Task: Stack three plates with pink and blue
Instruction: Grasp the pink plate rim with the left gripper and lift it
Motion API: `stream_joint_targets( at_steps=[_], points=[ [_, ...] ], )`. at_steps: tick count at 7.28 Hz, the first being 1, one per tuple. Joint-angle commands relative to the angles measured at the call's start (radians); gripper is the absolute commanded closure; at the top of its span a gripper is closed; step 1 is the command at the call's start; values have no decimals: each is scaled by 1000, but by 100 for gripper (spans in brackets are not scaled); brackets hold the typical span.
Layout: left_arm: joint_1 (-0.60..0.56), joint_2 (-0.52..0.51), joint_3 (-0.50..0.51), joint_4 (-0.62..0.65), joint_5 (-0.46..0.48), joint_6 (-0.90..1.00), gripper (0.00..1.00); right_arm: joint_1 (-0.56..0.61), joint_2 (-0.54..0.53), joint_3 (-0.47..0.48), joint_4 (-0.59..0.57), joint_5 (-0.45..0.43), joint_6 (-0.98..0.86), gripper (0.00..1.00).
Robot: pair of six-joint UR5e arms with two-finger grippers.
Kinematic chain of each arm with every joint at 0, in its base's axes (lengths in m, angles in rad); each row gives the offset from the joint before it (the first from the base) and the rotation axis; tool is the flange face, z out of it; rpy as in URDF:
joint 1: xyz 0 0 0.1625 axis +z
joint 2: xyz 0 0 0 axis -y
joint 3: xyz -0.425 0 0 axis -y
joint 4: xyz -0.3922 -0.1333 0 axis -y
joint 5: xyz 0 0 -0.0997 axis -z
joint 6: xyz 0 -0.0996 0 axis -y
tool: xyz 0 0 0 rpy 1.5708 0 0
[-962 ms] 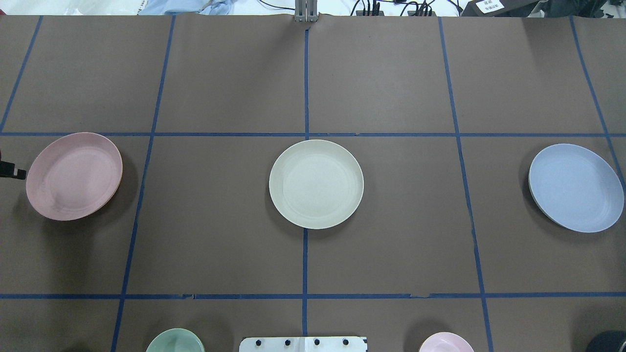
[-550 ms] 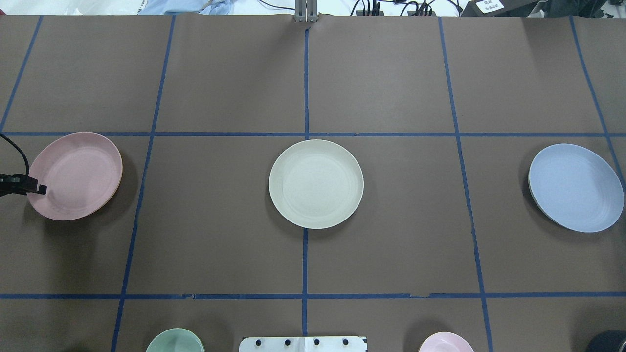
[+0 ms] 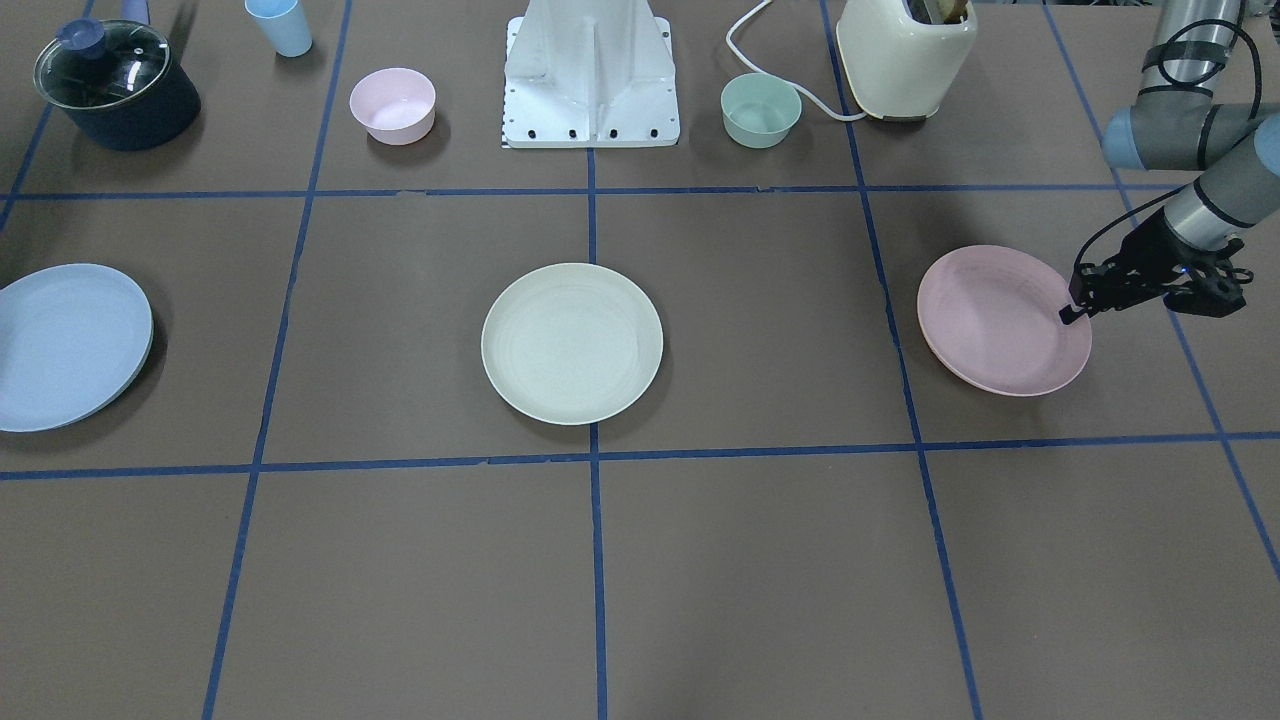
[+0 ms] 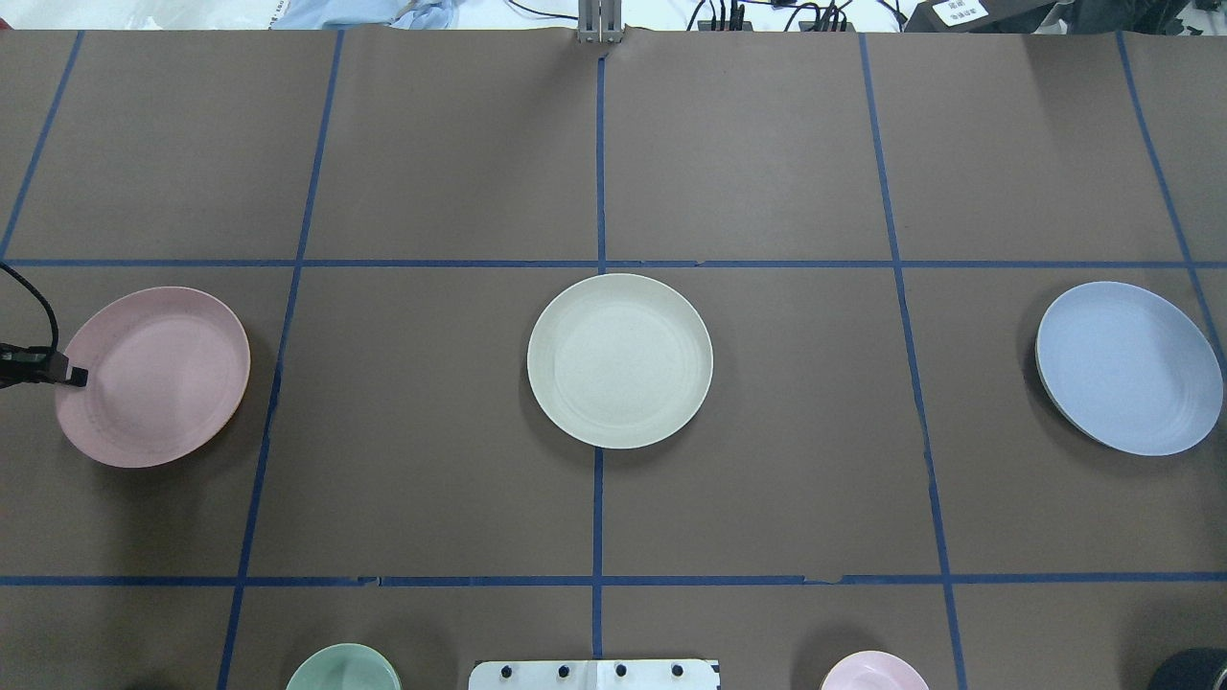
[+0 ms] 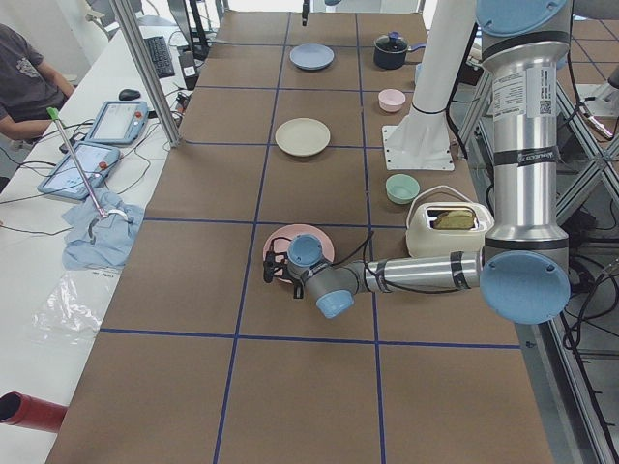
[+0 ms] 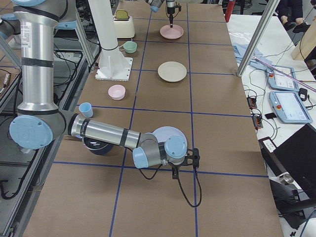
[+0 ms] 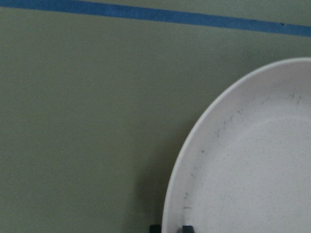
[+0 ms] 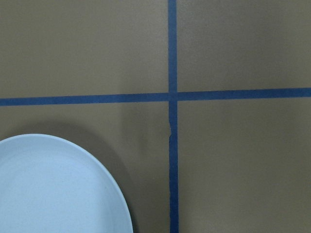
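The pink plate (image 4: 153, 377) is at the table's left, at the right in the front view (image 3: 1000, 320). My left gripper (image 4: 75, 377) is shut on its outer rim; the left wrist view shows the fingertips (image 7: 186, 228) astride the speckled rim (image 7: 252, 165). The cream-green plate (image 4: 619, 360) lies flat at the centre. The light blue plate (image 4: 1128, 368) lies at the right. My right gripper (image 6: 185, 160) shows at the top edge of the left view and in the exterior right view, beside the blue plate (image 6: 165, 133); I cannot tell whether it is open or shut.
On the robot's side stand a green bowl (image 3: 760, 110), a pink bowl (image 3: 392, 104), a toaster (image 3: 905, 55), a lidded pot (image 3: 115, 85), a blue cup (image 3: 279, 25) and the robot base (image 3: 592, 75). Blue tape lines cross the brown table.
My left gripper came in from the left edge onto the pink plate's rim. The plate has since shifted toward the robot and looks slightly larger, as if raised.
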Motion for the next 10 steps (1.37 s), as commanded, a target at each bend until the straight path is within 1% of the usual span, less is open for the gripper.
stream_joint_targets(
  at_steps=[1, 2, 3, 5, 6, 7, 8, 9, 10],
  points=[
    [-22, -4, -22, 29, -59, 0, 100, -12, 1, 1, 7, 1, 0, 0],
    [-22, -5, -22, 30, -63, 3, 100, -12, 1, 1, 8, 3, 0, 0],
    [-26, -5, -25, 30, -98, 3, 100, -12, 2, 2, 16, 3, 0, 0],
    [-110, -18, -29, 30, -242, -2, 100, -33, 2, 2, 51, 0, 2, 0],
    [-118, -41, -31, 31, -279, -47, 100, -67, 2, 2, 72, -9, 32, 0],
    [-119, -107, -31, 30, -281, -187, 100, -114, 4, 1, 132, -76, 73, 0],
    [-117, -170, -32, 28, -272, -316, 100, -180, 2, -1, 199, -132, 188, 0],
    [-109, -217, -37, 23, -271, -422, 100, -266, 2, -4, 291, -193, 313, 0],
    [-91, -260, -43, 22, -271, -501, 100, -359, 2, -11, 363, -275, 424, 0]
  ],
)
